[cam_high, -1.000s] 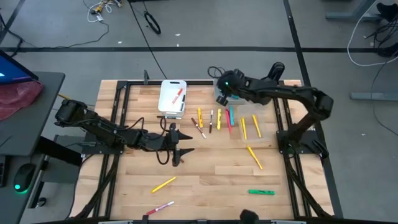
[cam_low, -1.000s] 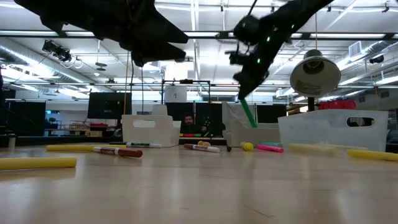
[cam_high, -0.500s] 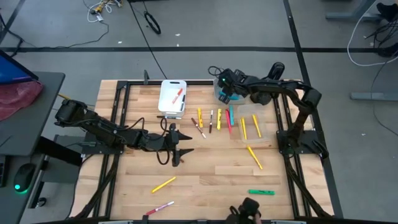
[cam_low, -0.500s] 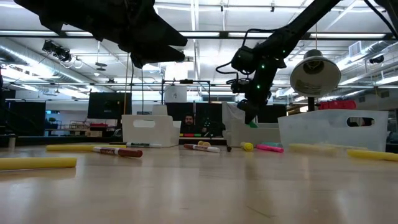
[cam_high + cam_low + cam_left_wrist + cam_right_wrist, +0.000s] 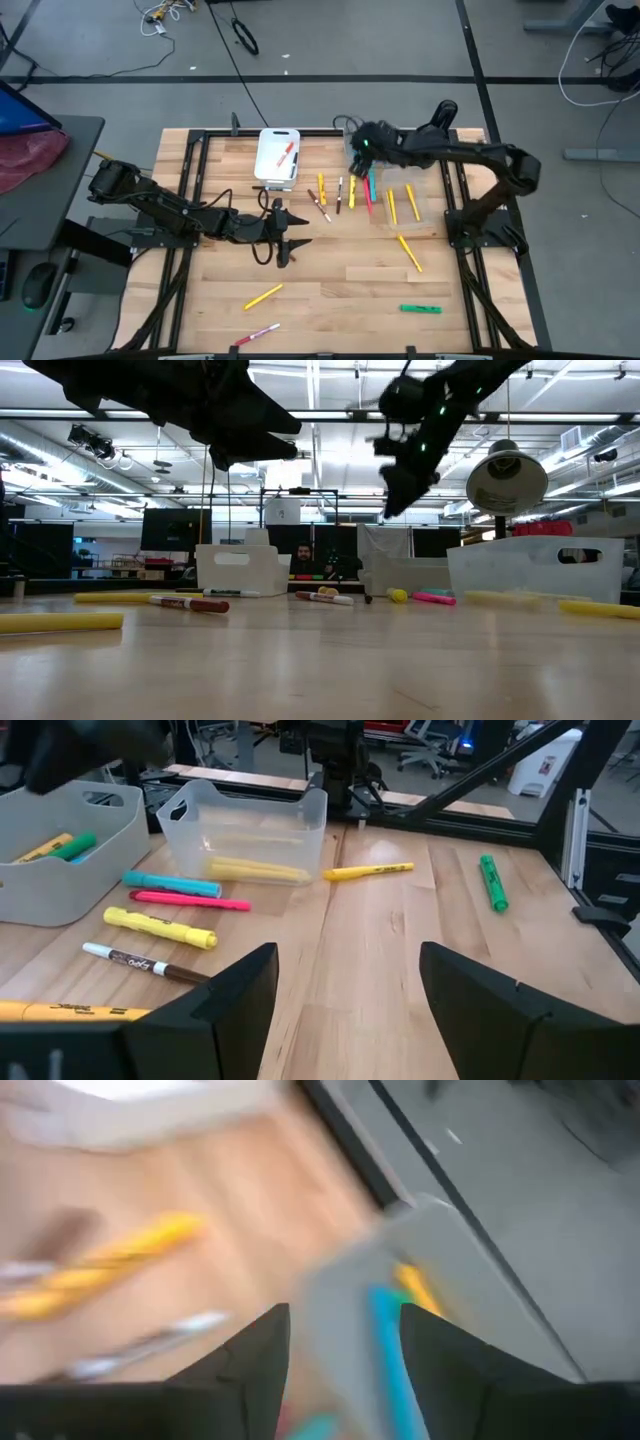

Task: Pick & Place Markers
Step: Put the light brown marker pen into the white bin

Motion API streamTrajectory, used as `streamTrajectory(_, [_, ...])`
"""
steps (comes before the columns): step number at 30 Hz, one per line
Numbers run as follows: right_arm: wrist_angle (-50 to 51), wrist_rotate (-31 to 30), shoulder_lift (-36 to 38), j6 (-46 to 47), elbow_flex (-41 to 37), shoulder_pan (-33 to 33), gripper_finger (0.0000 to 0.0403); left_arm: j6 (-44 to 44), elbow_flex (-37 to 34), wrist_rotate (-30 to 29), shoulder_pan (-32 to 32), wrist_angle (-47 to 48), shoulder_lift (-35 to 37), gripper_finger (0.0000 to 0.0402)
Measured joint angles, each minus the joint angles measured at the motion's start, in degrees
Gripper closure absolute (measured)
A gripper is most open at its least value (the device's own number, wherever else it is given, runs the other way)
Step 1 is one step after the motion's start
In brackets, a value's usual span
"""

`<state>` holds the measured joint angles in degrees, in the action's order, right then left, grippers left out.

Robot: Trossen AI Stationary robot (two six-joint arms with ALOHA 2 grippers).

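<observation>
Two arms over the table (image 5: 330,280). Right gripper (image 5: 360,150) is up in the air over the grey bin (image 5: 40,885) at the far side; fingers (image 5: 450,1350) are spread apart with nothing between them. Its own camera is blurred, but a blue marker (image 5: 390,1350) and a yellow one (image 5: 415,1285) show lying in that bin.

Left gripper (image 5: 285,235) hangs mid-table, jaws wide, nothing held.

Markers are spread out: a row of yellow, dark and pink ones (image 5: 340,192) between the white bin (image 5: 277,158) and the clear bin (image 5: 245,830). Two yellow ones (image 5: 400,203) lie in the clear bin, another yellow (image 5: 408,252) sits just on its near side. Green marker (image 5: 420,309) sits near the front right edge. Yellow marker (image 5: 263,296) and red-and-white marker (image 5: 256,334) are at front left, well apart from the rest. One red marker (image 5: 285,155) is in the white bin.
</observation>
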<state>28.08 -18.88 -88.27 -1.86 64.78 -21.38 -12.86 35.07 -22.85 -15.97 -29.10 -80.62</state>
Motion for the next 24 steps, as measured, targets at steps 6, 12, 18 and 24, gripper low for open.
streamTrajectory(6, [-13.3,1.0,7.2,7.0,-8.2,16.4,0.023,-1.2,0.0,0.0,0.0,1.7,1.2,0.0152])
streamTrajectory(12, [-42.9,1.0,8.8,10.4,-21.3,31.3,0.0245,-1.3,0.2,-2.4,0.0,11.1,11.5,0.0155])
streamTrajectory(18, [-63.7,0.9,6.2,12.4,-31.3,38.9,0.025,-1.0,0.3,-0.9,-0.7,22.1,22.6,0.0168])
streamTrajectory(24, [-65.6,0.9,3.6,16.4,-35.2,41.0,0.025,-0.8,0.2,4.0,-2.5,34.3,25.5,0.017])
